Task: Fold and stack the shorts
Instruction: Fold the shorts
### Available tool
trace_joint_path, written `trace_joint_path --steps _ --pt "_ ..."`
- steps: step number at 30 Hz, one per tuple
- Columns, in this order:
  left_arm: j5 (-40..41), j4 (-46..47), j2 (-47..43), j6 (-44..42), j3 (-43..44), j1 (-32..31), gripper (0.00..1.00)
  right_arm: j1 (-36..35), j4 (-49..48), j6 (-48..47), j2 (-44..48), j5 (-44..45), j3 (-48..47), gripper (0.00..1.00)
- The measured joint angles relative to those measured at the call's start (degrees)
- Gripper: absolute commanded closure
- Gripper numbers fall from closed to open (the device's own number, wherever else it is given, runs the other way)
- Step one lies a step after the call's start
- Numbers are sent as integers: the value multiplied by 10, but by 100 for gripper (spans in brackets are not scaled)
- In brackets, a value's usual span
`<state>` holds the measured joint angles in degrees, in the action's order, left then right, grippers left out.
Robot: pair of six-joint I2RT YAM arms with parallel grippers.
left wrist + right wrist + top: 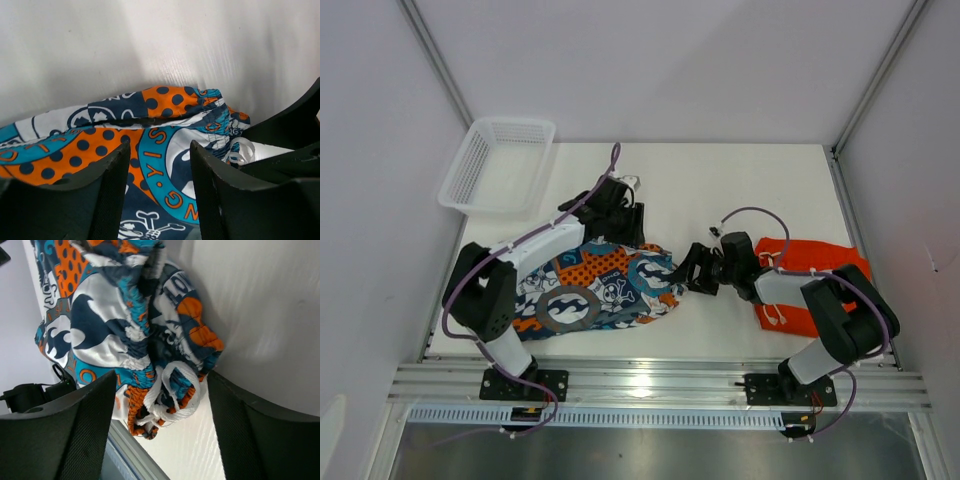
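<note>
The printed shorts lie bunched on the table in front of the left arm. My left gripper hovers over their far edge. In the left wrist view it stands open above the teal and orange print, with nothing pinched. My right gripper is at the shorts' right end. In the right wrist view it is open, its fingers on either side of the gathered waistband and white drawstring. The orange shorts lie flat at the right, partly under the right arm.
A white mesh basket sits at the back left corner of the table. The metal rail runs along the near edge, close to the printed shorts. White walls enclose the table on three sides.
</note>
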<state>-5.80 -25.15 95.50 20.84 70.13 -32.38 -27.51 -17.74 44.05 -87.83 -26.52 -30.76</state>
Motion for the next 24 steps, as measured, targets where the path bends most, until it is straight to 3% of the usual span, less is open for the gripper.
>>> trace_joint_path --steps 3,7,10,24 --pt "-2 25 12 -12 -9 -3 46 0 -16 -7 -29 5 -17 37" --pt "-4 54 13 -35 -21 -7 31 1 -30 -17 -54 8 -31 43" --pt "-7 76 15 -57 -22 -8 26 4 -38 -23 -61 16 -33 47" --pt "-69 156 53 -172 -40 -8 28 17 -28 -58 -60 71 -46 50"
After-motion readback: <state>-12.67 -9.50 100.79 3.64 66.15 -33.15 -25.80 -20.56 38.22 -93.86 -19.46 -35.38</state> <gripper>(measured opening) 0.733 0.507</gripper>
